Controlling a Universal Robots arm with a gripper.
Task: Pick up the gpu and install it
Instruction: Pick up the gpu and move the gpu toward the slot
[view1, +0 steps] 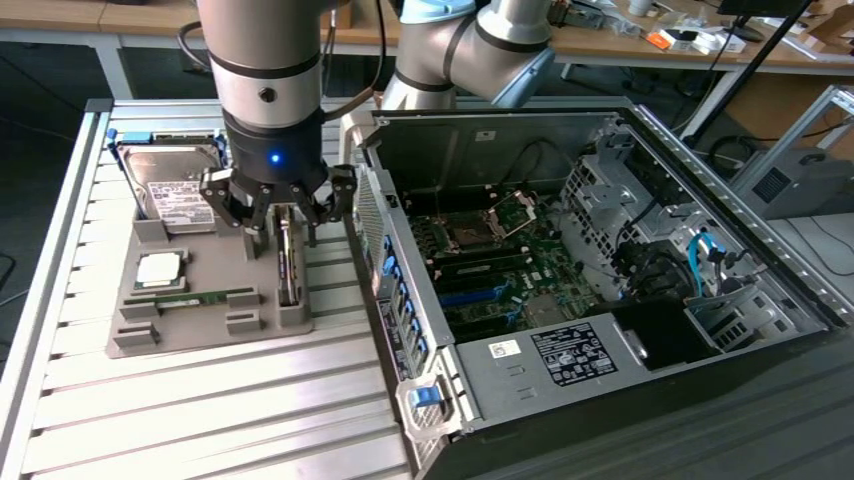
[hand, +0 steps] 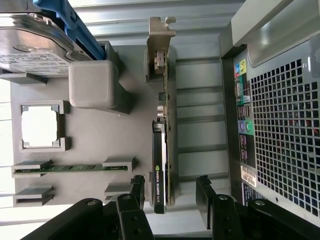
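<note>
ribbed metal table (view1: 200, 420), workshop benches in the background. contents as seen:

- grey parts tray (view1: 174, 340): lies on the table at the exterior view's left, just beside the computer case.
- hard drive (view1: 174, 195): silver, white label, propped in the tray's far end.
- cpu chip (view1: 160, 268): square, seated flat in its pocket near the tray's middle.
- ram stick (view1: 200, 296): green, lying edge-on in a slot just beside the chip.
- gpu (hand: 162, 125): thin card standing on edge in the tray slot nearest the case. it has a dark shroud with a green logo, and a silver bracket at the end away from the fingers.
- gripper (hand: 170, 187): black, lowered over the gpu.
- fingers (hand: 204, 192): spread wide, one on each side of the card. a gap shows beside this one and nothing is gripped.
- computer case (view1: 747, 250): side panel off, motherboard (view1: 494, 260) exposed, at the exterior view's right.
</note>
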